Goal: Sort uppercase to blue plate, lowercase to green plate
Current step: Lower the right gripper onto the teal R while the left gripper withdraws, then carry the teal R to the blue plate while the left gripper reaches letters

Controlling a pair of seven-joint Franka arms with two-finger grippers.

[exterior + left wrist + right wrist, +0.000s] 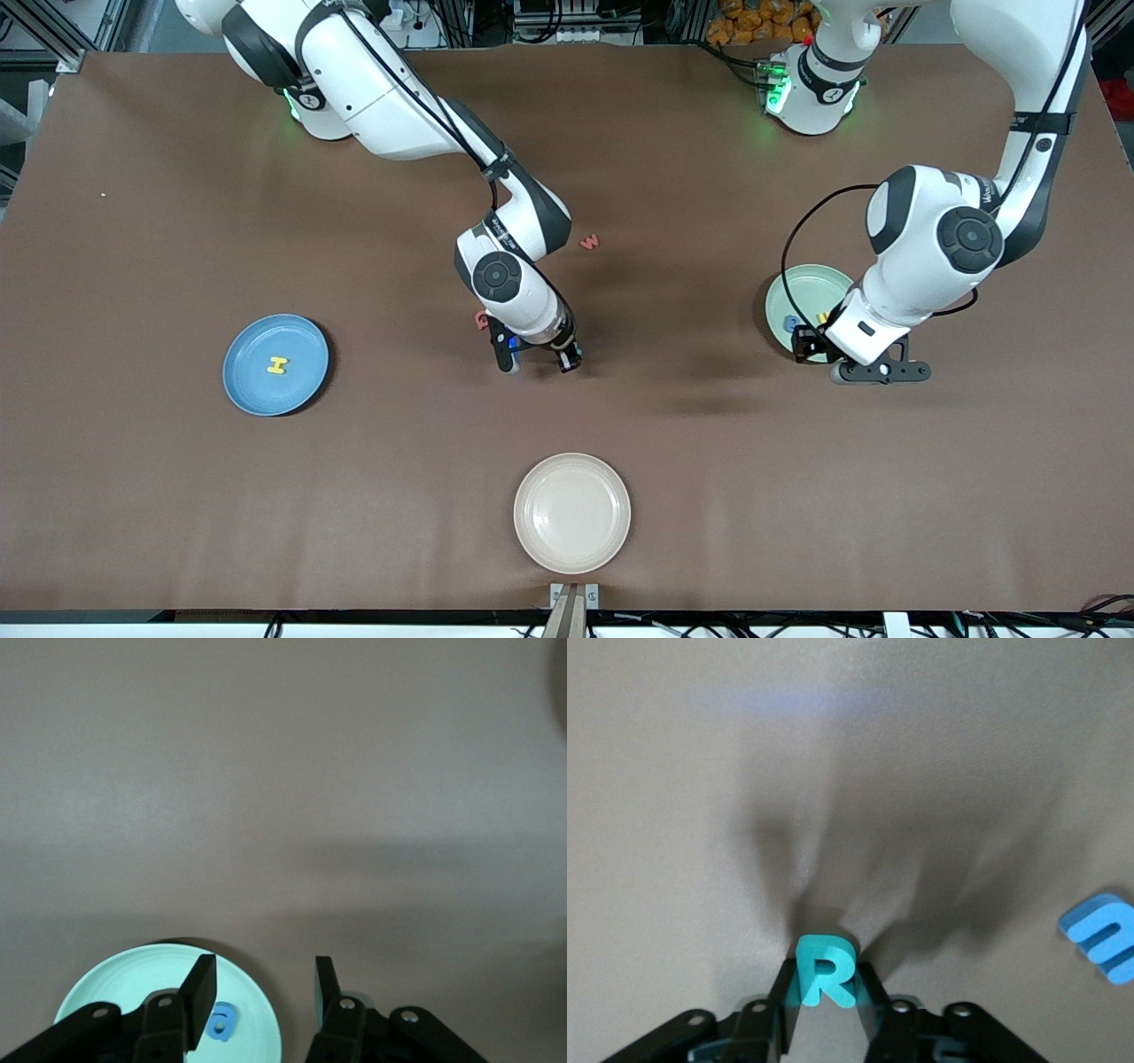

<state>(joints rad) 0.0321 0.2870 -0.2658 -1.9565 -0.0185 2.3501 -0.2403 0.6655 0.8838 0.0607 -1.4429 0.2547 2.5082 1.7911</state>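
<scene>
While the left hand hangs apart, the right hand clamps the teal R.

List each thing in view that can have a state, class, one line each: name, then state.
Right gripper: shut on the teal foam letter R, down at the brown table.
Left gripper: open, holding nothing, over the mint-green plate's edge.
Round sky-blue plate: holds a yellow foam H.
Mint-green plate: holds a small blue foam letter.
Cream-white plate: holds nothing.

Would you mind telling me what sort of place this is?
Probably a robotics lab: two arms on a brown table, metal framing along its edge, plus plates, like the blue plate, and foam letters set out for sorting.
</scene>
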